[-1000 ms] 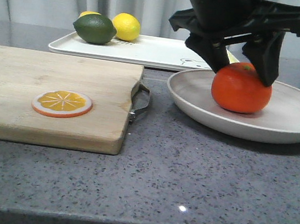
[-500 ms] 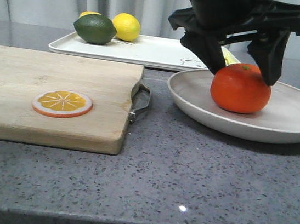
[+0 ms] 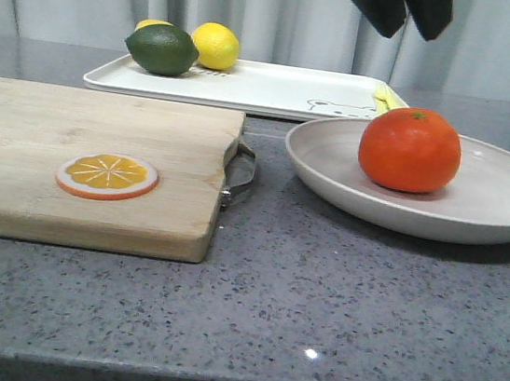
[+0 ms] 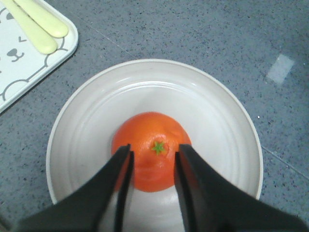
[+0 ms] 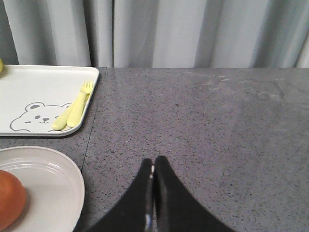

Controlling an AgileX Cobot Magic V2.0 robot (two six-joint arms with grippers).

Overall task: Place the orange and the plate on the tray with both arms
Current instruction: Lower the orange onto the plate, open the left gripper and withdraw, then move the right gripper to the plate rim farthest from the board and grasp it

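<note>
The orange [image 3: 410,150] sits in the off-white plate [image 3: 503,200] on the grey table, right of centre. The white tray [image 3: 268,89] with a bear drawing lies behind the plate. My left gripper [image 3: 410,25] hangs high above the orange, only its black fingertips showing at the top edge. In the left wrist view the left gripper [image 4: 153,153] is open and empty, directly over the orange [image 4: 153,130] and plate [image 4: 212,111]. My right gripper [image 5: 153,162] is shut and empty over bare table beside the plate [image 5: 53,179]; the orange's edge [image 5: 9,198] shows there.
A lime [image 3: 162,50] and a lemon [image 3: 215,45] sit on the tray's far left. Pale yellow cutlery [image 5: 75,110] lies on the tray near the bear. A wooden cutting board [image 3: 58,118] with an orange slice [image 3: 106,176] lies at left.
My left gripper was down around the orange with its jaws open; it has risen straight up. The orange stays in the plate.
</note>
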